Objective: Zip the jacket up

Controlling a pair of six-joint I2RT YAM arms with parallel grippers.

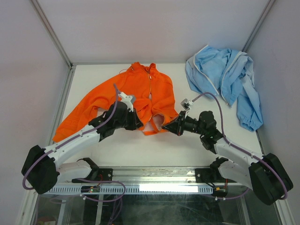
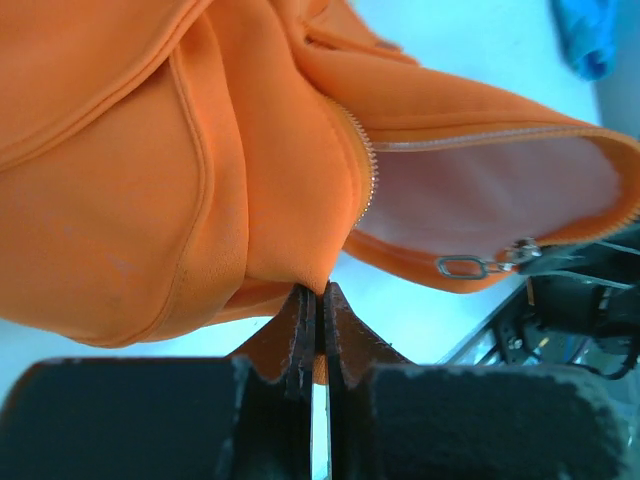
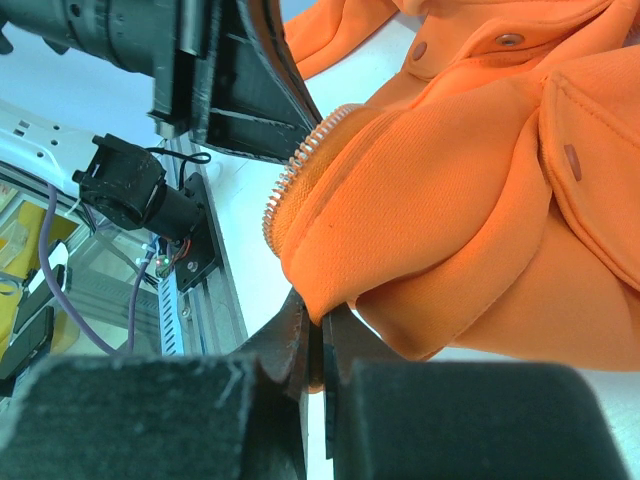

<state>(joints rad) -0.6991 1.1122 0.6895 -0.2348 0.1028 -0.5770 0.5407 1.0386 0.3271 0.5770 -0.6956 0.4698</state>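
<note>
One orange jacket [image 1: 140, 96], spread at the middle of the table [image 1: 154, 150], collar at 12 o'clock, lower front unzipped. Left gripper [image 2: 318, 300] and right gripper [image 3: 318, 318]: jaws pressed together on its hem, at the jacket's 6 and 5 o'clock. One blue garment [image 1: 225, 79] lies heaped at its 2 o'clock.

The jacket [image 1: 161, 91] is coloured bright orange, its lining [image 2: 500, 185] pale pink; the second garment [image 1: 211, 70] is seen in light blue, trimmed white.

The orange jacket [image 1: 159, 91] lay front-up at mid-table, collar at the far side, one sleeve spread toward the near left. Its zipper [image 2: 371, 175] stood undone at the hem, pale lining [image 2: 480, 190] showing.
</note>
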